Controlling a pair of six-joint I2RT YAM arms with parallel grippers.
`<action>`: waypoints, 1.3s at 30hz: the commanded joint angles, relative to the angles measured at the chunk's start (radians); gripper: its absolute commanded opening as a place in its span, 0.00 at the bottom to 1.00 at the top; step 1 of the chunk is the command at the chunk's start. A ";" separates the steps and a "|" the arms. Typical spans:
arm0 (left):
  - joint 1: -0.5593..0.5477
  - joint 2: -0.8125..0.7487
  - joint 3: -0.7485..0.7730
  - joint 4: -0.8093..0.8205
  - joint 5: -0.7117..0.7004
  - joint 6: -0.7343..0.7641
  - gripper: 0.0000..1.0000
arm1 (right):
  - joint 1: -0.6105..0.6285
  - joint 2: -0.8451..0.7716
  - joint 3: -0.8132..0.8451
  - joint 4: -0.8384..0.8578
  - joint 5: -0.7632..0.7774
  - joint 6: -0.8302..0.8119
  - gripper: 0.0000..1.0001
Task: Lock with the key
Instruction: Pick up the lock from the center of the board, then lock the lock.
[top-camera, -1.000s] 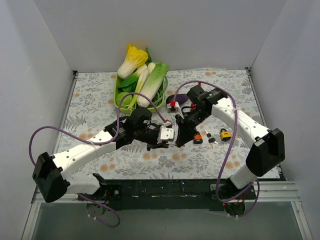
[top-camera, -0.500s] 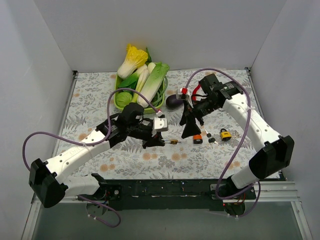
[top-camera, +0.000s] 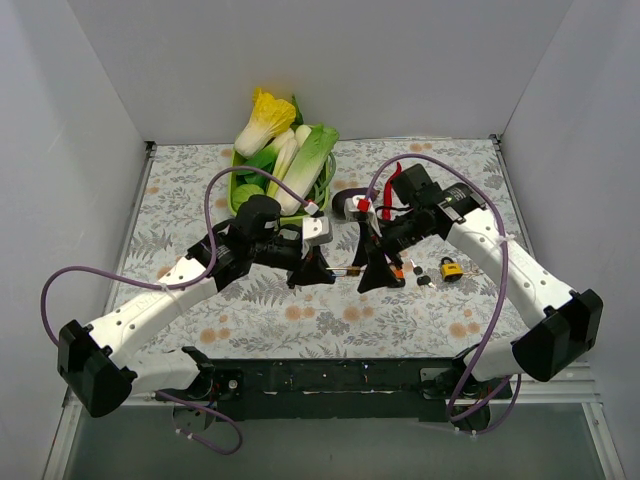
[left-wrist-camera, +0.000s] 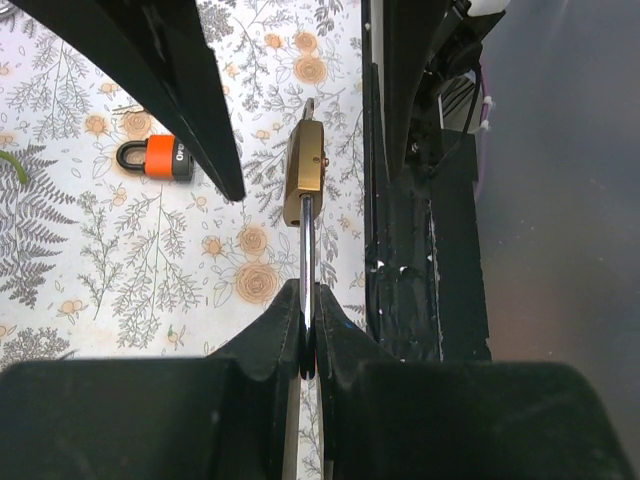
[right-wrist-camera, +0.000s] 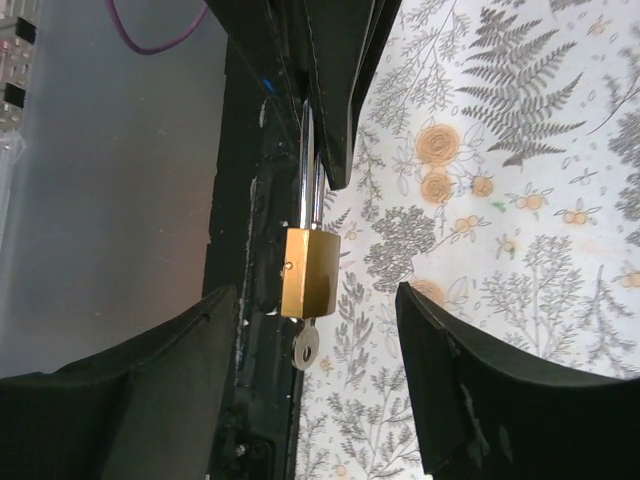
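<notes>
Left claw (left-wrist-camera: 308, 305) was clenched on the shackle (left-wrist-camera: 305, 245) of the brass padlock (left-wrist-camera: 304, 175), fingers pinched tight with the steel loop between them. The padlock hung off the bench (top-camera: 180, 200), in the air over its middle, a bit toward the near edge. The lock body pointed away from the left claw and toward the right one. The key (right-wrist-camera: 306, 347) sat in the keyhole at the body's far end, its head poking out. Couldn't tell whether the shackle was snapped home.

Right claw (right-wrist-camera: 318, 292) was released: fingers spread wide, one on either side of the padlock body, touching neither the body nor the key (a clear gap showed on both sides in the right wrist view). Both claws met nose to nose in the overhead view, with the lock between them.

An orange padlock (left-wrist-camera: 160, 157) lay flat on the bench just beside the right claw. A yellow padlock (top-camera: 451, 268) lay farther toward the right edge, with small loose keys (top-camera: 425, 281) between the two. A green basket (top-camera: 233, 190) of leafy greens (top-camera: 310, 160) stood at the far edge, left of centre, well apart from the claws.
</notes>
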 joint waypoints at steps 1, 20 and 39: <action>0.007 -0.007 0.045 0.062 0.049 -0.046 0.00 | 0.014 -0.021 -0.015 0.060 -0.009 0.043 0.67; 0.007 0.021 0.034 0.160 0.052 -0.138 0.00 | 0.065 -0.023 -0.016 0.165 0.003 0.135 0.01; 0.015 0.035 -0.049 0.363 0.084 -0.331 0.00 | 0.123 -0.018 -0.036 0.309 0.029 0.235 0.05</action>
